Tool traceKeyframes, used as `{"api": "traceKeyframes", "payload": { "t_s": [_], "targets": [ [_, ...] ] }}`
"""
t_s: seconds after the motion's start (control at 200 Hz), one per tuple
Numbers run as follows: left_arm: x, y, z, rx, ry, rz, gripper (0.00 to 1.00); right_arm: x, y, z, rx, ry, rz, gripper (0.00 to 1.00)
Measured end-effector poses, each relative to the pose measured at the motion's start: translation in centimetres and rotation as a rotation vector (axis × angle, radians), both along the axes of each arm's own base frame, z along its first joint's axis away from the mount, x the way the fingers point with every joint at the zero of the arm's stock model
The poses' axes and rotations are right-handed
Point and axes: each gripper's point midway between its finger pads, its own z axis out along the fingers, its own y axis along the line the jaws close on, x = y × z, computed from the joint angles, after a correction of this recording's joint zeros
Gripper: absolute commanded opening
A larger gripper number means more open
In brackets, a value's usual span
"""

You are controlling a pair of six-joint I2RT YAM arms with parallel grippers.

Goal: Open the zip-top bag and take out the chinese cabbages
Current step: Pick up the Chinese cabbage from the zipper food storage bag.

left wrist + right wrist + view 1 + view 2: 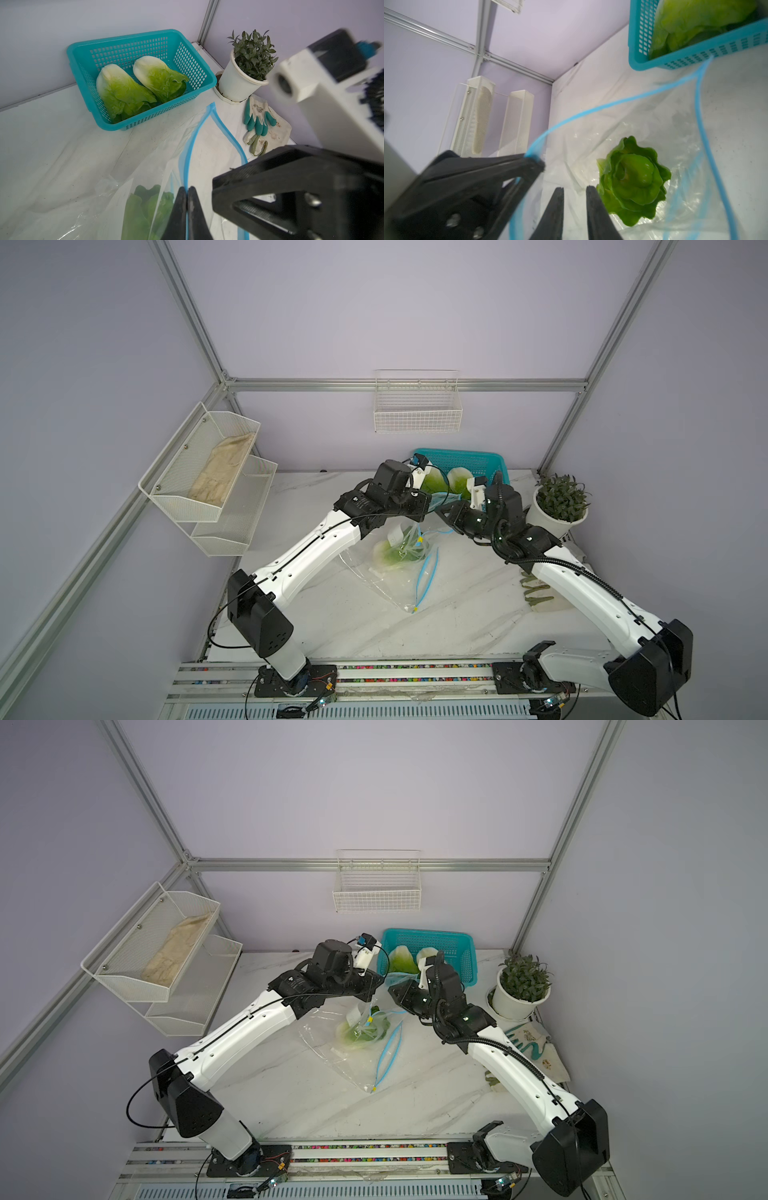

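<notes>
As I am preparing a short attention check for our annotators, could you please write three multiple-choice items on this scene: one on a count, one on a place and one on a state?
1. How many cabbages lie in the teal basket?
A. one
B. three
C. two

2. Where is the darker cabbage?
A. inside the zip-top bag
B. beside the potted plant
C. on a wall shelf

3. What state is the left gripper in?
A. wide open
B. shut on the bag's blue rim
C. shut on a cabbage

Answers:
1 C: two lie side by side in it.
2 A: it sits within the clear plastic, past the open mouth.
3 B: the left wrist view shows its fingers pinched together on the rim.
</notes>
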Motion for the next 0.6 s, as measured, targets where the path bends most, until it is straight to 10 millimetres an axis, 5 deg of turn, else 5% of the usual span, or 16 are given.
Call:
{"api": "traceKeyframes", "payload": {
  "t_s": [0.215, 0.38, 0.505, 0.6],
  "targets": [
    [-0.7, -1.0, 0.4, -0.021, -0.003, -0.044, 0.03, -1.2, 2.6, -2.1, 0.006, 0.049, 0.052, 0.27],
    [-1.6, -1.8, 0.4, -0.020, -0.008, -0.088, 0.04, -0.6, 3.0, -1.6, 0.029, 0.024, 0.041, 0.31],
    [-1.8, -2.0, 0.4, -0.022, -0.006, -0.100, 0.04, 0.1, 3.3, -3.6, 0.004, 0.052, 0.038, 0.31],
    [-2.0, -2.1, 0.4, -0.023, -0.007, -0.110, 0.19, -0.2, 2.8, -6.0, -0.029, 0.088, 0.026, 0.31]
  ]
}}
